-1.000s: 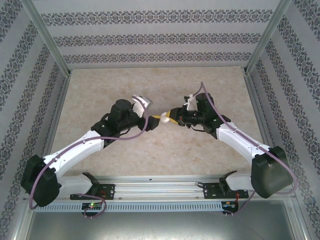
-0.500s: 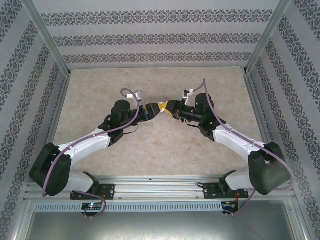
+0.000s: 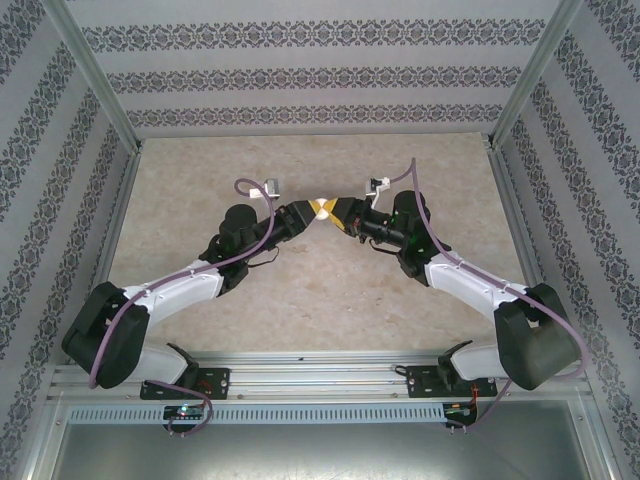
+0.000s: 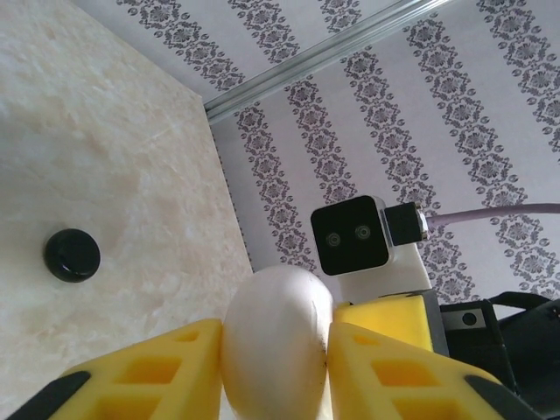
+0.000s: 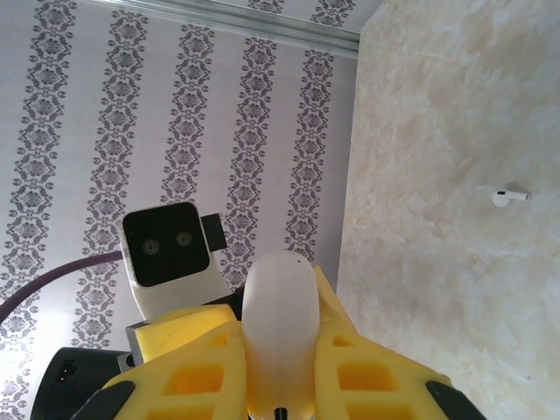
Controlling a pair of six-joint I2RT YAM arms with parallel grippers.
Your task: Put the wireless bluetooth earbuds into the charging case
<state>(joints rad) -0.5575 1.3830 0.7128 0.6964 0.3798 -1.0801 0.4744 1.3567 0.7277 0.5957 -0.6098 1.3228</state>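
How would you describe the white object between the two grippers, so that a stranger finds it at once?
Over the middle of the beige marbled table, the left gripper and the right gripper meet tip to tip. Pinched between their yellow fingers sits a smooth white egg-shaped case, rounder and paler than those angular fingers.

The worktop (image 3: 300,300) in front of me is a pale beige slab with a marble pattern. Walls papered in grey damask stripes (image 3: 320,75) close it in at the back and on both sides. Slanting aluminium posts (image 3: 95,80) rise at the back corners. A slotted aluminium rail (image 3: 320,378) runs along my near edge, above a grey metal panel (image 3: 320,450).
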